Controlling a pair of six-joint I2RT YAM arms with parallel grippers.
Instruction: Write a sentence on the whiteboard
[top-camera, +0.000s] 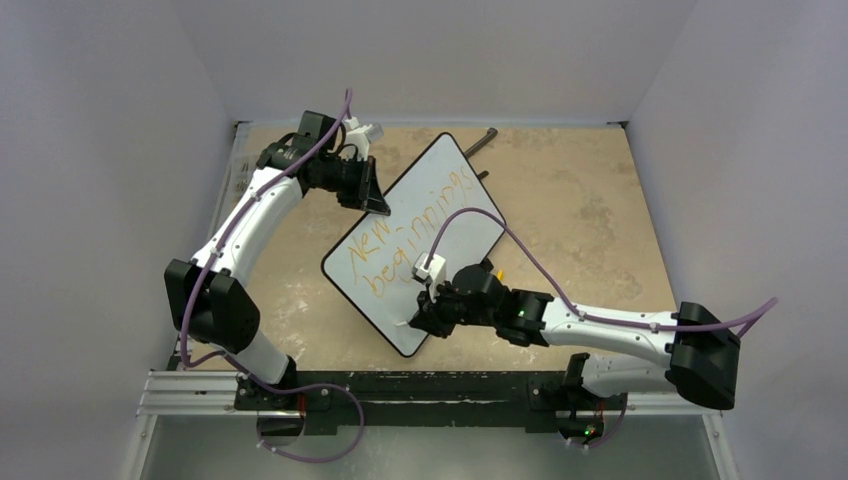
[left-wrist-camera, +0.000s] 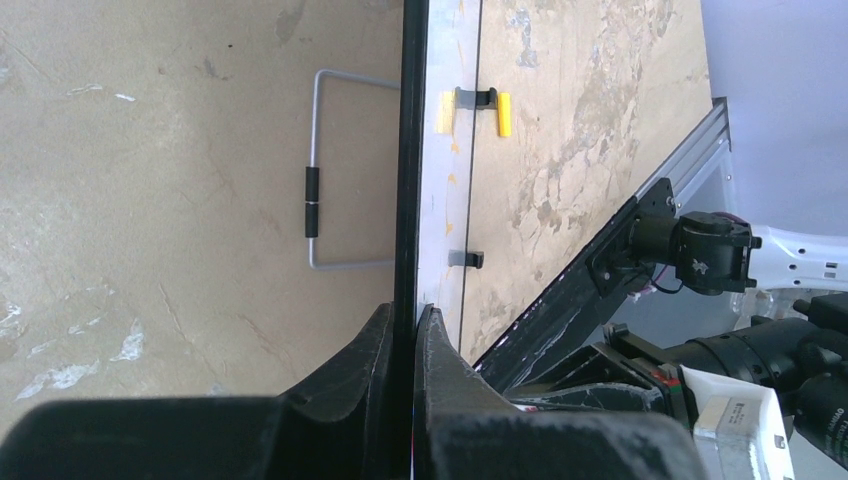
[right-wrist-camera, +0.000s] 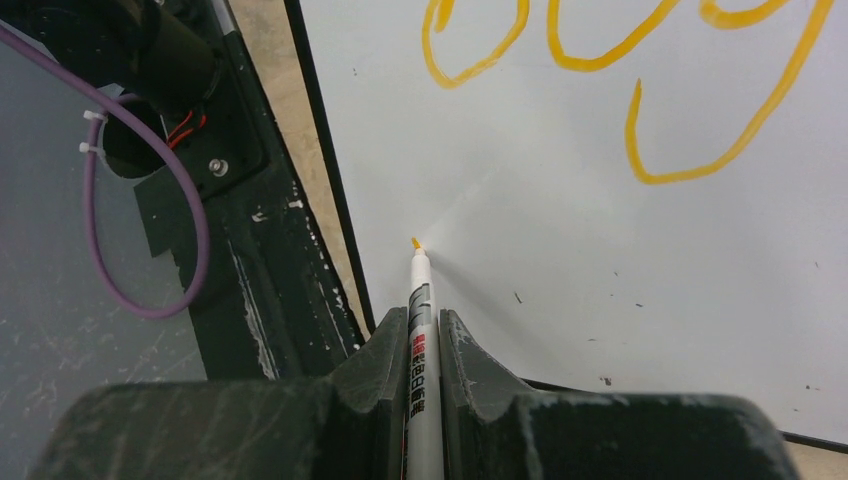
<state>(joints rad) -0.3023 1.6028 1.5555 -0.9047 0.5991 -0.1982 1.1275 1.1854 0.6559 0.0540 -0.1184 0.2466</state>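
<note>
Nearest to me, at the bottom of the overhead view, my 2 arm bases sit on the black rail (top-camera: 400, 385) at the table's (top-camera: 580, 220) near edge. From the lower right of that frame my right arm reaches in toward the centre, and my right hand (right-wrist-camera: 422, 325) is pinching a white pen (right-wrist-camera: 419, 290) between its fingers. The barrel runs straight out of the grip and its orange tip points at the bare lower part of the whiteboard (right-wrist-camera: 600, 250). The tip is just at the surface, but I cannot tell whether it touches. The whiteboard sits in the middle of the table, turned on a diagonal, with 1 corner toward my bases and the opposite corner toward the upper centre of the overhead frame. It is tipped up. On it the sentence (top-camera: 400, 250) shows in orange, slanting: "New" above and "beginnings" below it, with the lowest loops of the lettering along the top of my right wrist view. Farther on, at the board's upper-left edge, my left hand (left-wrist-camera: 403, 318) is pressed together on the thin black rim, which I see edge-on running up the middle of the left wrist view. Beside that edge, on the left of that frame, a bent wire loop (left-wrist-camera: 316, 180) lies on the table. Beyond the board's far corner, a dark rod (top-camera: 480, 143) rests near the back wall.
</note>
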